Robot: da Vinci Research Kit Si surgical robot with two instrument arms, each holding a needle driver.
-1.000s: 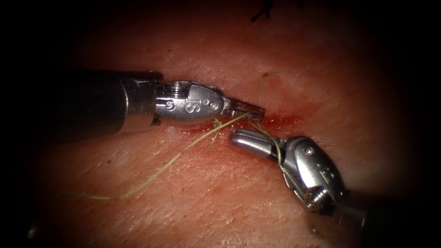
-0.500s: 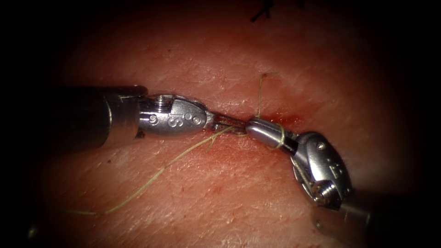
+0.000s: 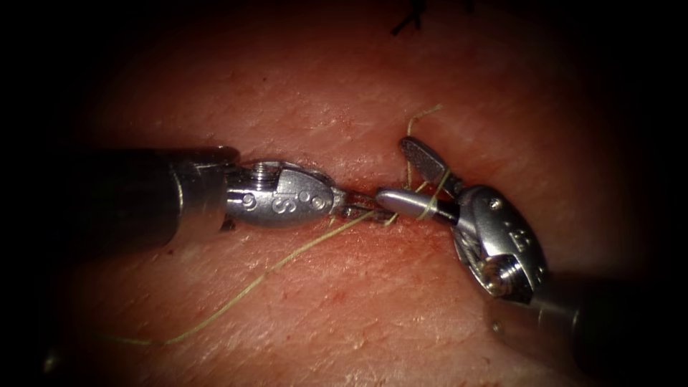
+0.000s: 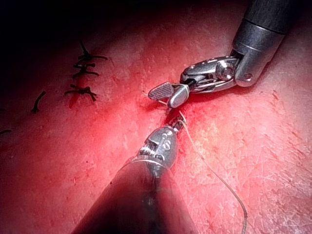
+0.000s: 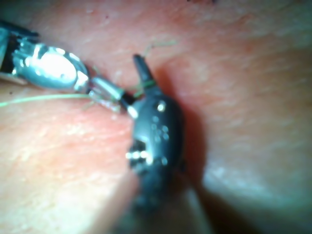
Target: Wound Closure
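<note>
The cut [image 3: 358, 188] runs across the tissue [image 3: 322, 301], with red fluid along it. My left tool [image 3: 369, 210] reaches in from the left, its jaws shut on the yellow-green thread [image 3: 272, 269] right at the cut. That thread trails away to the lower left. My right tool [image 3: 393, 169] stands open tip to tip with the left one. A loop of thread [image 3: 430, 204] wraps its lower jaw, and a short thread end [image 3: 411, 125] rises between its jaws. Neither tool holds a needle. In the left wrist view the open right tool [image 4: 165, 96] sits just beyond the left tool [image 4: 176, 125].
Dark finished stitches [image 4: 83, 73] lie further along the wound, and one [image 3: 408, 18] is at the far edge of the endoscope view. Both shafts lie low over the tissue, one on each side. The long thread tail [image 4: 229, 190] rests on the near skin.
The right tool rose to the cut and opened its jaws around the short thread end, the loop staying on its lower jaw. The left tool drew back to the left, still shut.
</note>
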